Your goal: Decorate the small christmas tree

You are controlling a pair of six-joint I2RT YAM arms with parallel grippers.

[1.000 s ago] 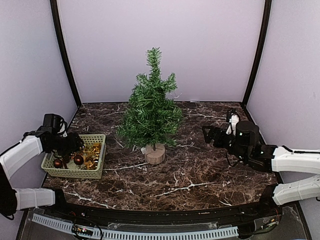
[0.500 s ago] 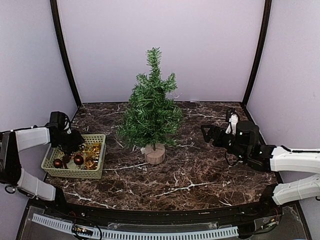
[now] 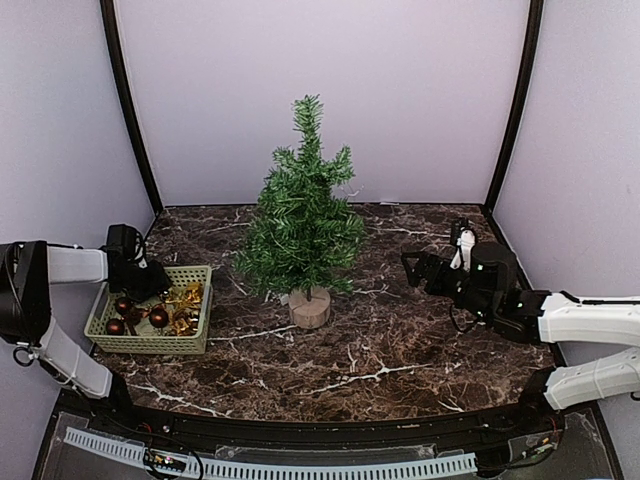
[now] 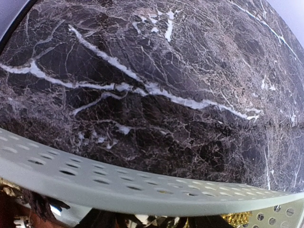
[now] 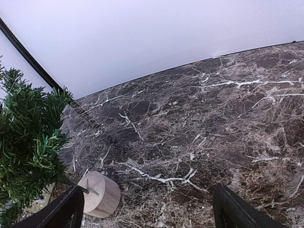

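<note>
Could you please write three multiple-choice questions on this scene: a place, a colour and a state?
1. Where does the basket stand relative to the small christmas tree?
A. To its left B. To its right C. Behind it
2. What colour is the basket?
A. Red B. Pale green C. Blue
3. How are the fingers of the right gripper?
A. Shut on a bauble B. Shut on a branch C. Apart and empty

1 A, the top view shows it left of the tree; 2 B, its perforated wall is pale green; 3 C, the table and the tree's wooden base show between them.
</note>
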